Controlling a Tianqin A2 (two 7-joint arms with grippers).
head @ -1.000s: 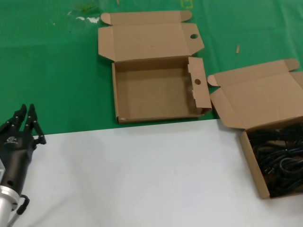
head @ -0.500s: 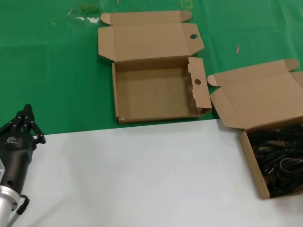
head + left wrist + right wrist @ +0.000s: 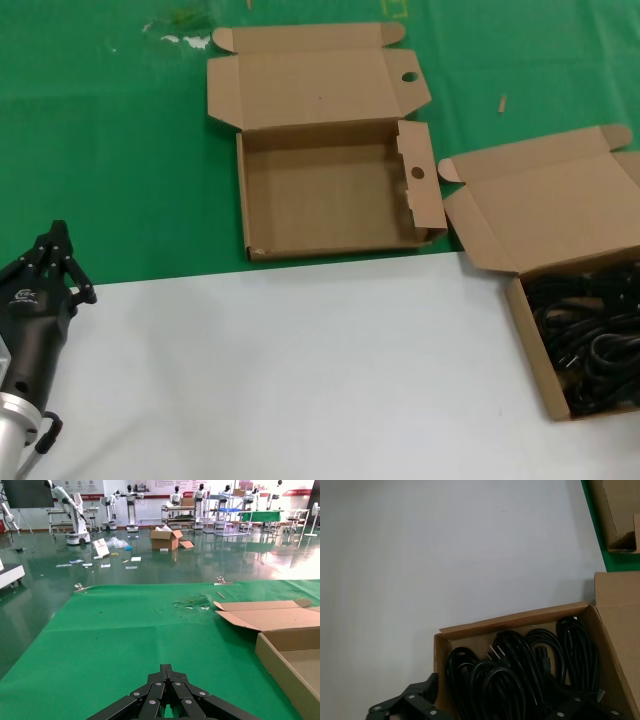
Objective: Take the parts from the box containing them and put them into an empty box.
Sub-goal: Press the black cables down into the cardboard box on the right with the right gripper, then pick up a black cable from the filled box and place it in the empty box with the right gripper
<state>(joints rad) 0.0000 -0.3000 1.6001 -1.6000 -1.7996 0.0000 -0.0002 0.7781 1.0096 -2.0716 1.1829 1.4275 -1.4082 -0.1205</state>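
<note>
glossy grey-green hall floor [image 3: 150, 565] with scattered litter [image 3: 112, 542], shelving racks [image 3: 220, 515] behind.

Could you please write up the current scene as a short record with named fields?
Source box: cardboard box at the right, lid open, holding the black power cords.
Target box: empty box with round holes, open, on the green cloth.
Left gripper: left gripper, shut, at the white table's left edge.
Right gripper: right gripper, open, above the cords.
Transfer: no cord moved yet.
</note>
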